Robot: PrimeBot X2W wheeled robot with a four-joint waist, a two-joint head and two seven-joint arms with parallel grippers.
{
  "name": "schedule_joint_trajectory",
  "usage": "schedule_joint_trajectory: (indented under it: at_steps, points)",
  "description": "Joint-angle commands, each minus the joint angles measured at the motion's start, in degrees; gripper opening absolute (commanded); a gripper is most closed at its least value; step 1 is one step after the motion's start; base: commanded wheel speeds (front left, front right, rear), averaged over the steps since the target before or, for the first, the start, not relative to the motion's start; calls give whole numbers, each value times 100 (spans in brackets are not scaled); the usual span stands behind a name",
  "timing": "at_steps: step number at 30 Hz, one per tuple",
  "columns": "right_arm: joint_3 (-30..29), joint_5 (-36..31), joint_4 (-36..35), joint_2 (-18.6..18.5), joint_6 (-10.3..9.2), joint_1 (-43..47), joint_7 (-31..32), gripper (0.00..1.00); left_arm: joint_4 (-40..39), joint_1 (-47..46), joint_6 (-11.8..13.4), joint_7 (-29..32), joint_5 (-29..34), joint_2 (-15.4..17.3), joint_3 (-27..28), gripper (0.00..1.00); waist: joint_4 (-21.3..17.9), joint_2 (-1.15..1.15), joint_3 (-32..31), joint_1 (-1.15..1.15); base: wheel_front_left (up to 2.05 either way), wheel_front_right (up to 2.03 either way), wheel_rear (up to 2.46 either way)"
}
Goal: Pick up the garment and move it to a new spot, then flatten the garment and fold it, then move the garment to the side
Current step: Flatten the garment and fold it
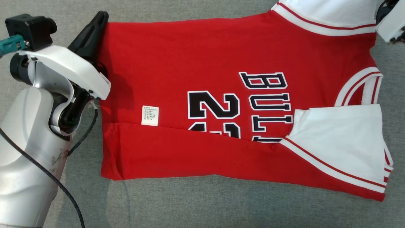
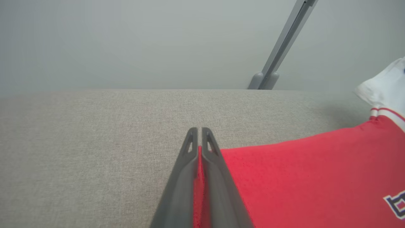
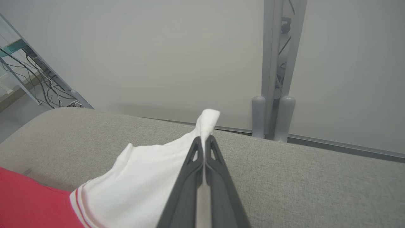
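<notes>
Toward the far edge of the tabletop (image 1: 202, 205), your left hand (image 2: 199, 133) is pinching the red jersey (image 1: 196, 53) at its hem corner (image 1: 109, 28) and your right hand (image 3: 205, 139) its white sleeve (image 3: 142, 177), likely tensioning that side to fold.

red jersey (image 1: 202, 63) with white sleeves lies flat, near edge folded over.

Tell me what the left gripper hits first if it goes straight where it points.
Nothing stands in its way: the left gripper, shut on the jersey, points across bare grey cushion toward the pale wall. If tilted down, it would graze the cushion first; depth is unclear.
</notes>
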Motion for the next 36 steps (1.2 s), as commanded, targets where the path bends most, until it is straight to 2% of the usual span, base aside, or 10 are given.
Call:
schedule_joint_trajectory:
  at_steps: [1,10,16,21,27,34,35,36]
  points:
    - [-3,64,-108,-79,0,127,-27,0,-77,91,47,27,-23,75,36,0,-59,0,-39,0,0,0,0]
    - [-178,490,-1443,-451,1,988,-200,0,-908,708,308,176,-237,379,265,0,-247,0,-176,0,0,0,0]
    - [-625,892,-2647,-669,2,2160,-262,0,-1626,1476,502,237,-549,606,555,0,-436,0,-282,0,0,0,0]
    - [-1153,1058,-3417,-727,2,3389,-261,0,-2209,2262,782,296,-809,797,867,0,-600,0,-341,0,0,0,0]
    - [-1769,1100,-3899,-377,2,4757,-302,0,-2531,3026,1022,286,-1077,797,1101,0,-688,0,-424,0,0,0,0]
    - [-2075,748,-3963,230,2,5727,-129,0,-2304,3408,1053,347,-1345,634,1075,0,-718,0,-515,0,0,0,0]
    - [-2135,688,-3932,342,2,5793,-149,9,-2249,3407,1034,337,-1372,585,1068,0,-719,0,-529,0,0,0,0]
    - [-2135,688,-3932,342,2,5793,-149,9,-2249,3407,1034,337,-1372,585,1068,0,-719,0,-529,0,0,0,0]
